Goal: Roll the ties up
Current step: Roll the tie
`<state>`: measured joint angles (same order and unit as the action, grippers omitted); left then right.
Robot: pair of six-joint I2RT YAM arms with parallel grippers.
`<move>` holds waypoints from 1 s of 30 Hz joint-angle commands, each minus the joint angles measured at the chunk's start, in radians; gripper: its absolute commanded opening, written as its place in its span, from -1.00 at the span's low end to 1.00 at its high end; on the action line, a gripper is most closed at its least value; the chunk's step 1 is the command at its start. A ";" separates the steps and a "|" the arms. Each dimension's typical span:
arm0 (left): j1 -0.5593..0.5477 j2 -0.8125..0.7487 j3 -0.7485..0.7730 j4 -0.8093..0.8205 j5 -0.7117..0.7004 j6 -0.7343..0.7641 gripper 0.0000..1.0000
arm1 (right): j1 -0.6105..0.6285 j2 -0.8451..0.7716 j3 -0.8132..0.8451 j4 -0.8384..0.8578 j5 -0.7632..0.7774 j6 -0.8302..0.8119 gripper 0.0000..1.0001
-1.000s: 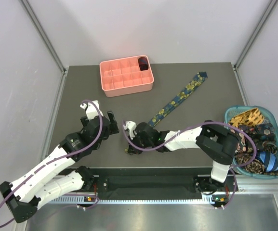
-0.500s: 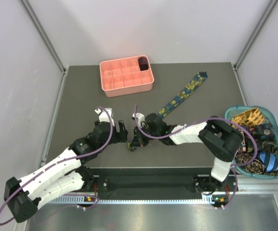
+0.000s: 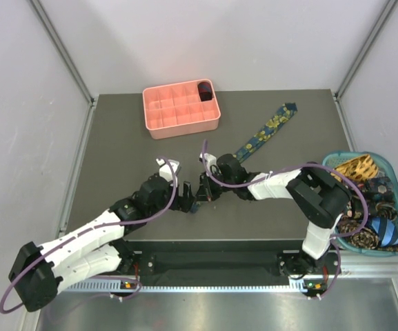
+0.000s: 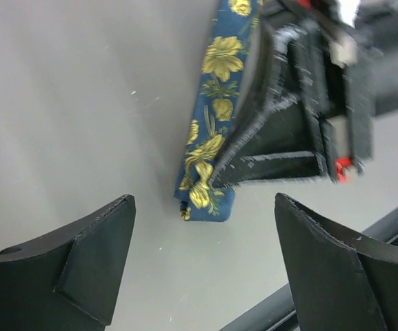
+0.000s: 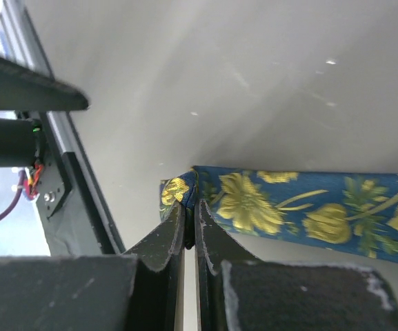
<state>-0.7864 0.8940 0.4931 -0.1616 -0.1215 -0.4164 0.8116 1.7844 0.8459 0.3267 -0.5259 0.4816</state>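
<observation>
Dark grey surface: right pincer grips the navy floral tie by its end, left pincer gaping open just beside

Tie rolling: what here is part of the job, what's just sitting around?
Job: floral tie, narrow end pinched in the shut right tool; open left tool beside it; spare ties in the teal basket; dark roll in the pink tray.
Sitting around: teal basket, pink tray.
</observation>
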 commanded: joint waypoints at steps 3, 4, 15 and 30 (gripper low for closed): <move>-0.004 0.078 0.013 0.099 0.089 0.140 0.66 | -0.032 0.043 0.042 -0.029 -0.006 -0.023 -1.00; -0.004 0.091 0.018 0.096 0.086 0.146 0.64 | -0.034 0.050 0.044 -0.029 -0.005 -0.023 -1.00; -0.010 0.290 0.079 0.062 0.063 0.136 0.51 | -0.042 0.102 0.061 -0.031 0.004 -0.018 -1.00; -0.014 0.463 0.145 0.074 0.106 0.186 0.31 | -0.054 0.119 0.085 -0.061 -0.014 0.003 -1.00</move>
<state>-0.7956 1.3270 0.5922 -0.1226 -0.0303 -0.2550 0.7761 1.8885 0.8993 0.2764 -0.5480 0.4881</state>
